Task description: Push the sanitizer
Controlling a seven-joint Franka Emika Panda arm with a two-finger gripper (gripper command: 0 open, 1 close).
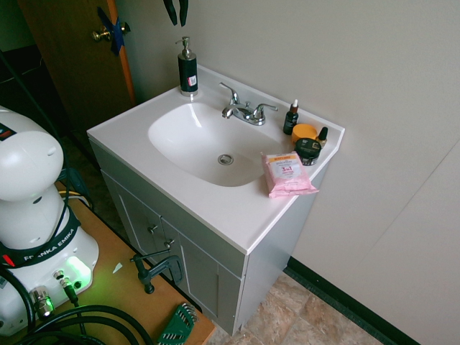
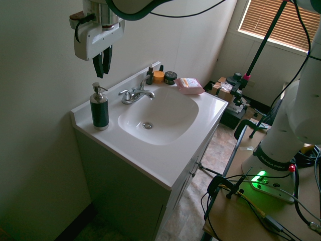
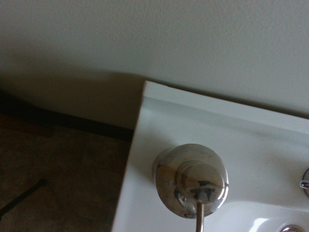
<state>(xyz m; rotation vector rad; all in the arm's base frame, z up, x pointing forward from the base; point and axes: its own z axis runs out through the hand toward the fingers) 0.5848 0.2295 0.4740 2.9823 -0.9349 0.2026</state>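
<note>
Nearest in the second exterior view, the worktop's [image 2: 150, 158] side edge ran past the sanitizer [image 2: 100, 111], which stood upright on the back corner, between that edge and the basin [image 2: 163, 118]. A white strip stretched from it toward the front edge. The sanitizer was a black cylinder with silver pump head and base ring; its small red-white label showed in the first exterior view. The gripper [image 2: 102, 76] hung above it, apart from it, fingers seemingly partway open, holding nothing. Beyond were the faucet [image 2: 134, 95], then the orange jar [image 2: 158, 77], dark jar [image 2: 170, 78] and pink packet [image 2: 189, 86].
</note>
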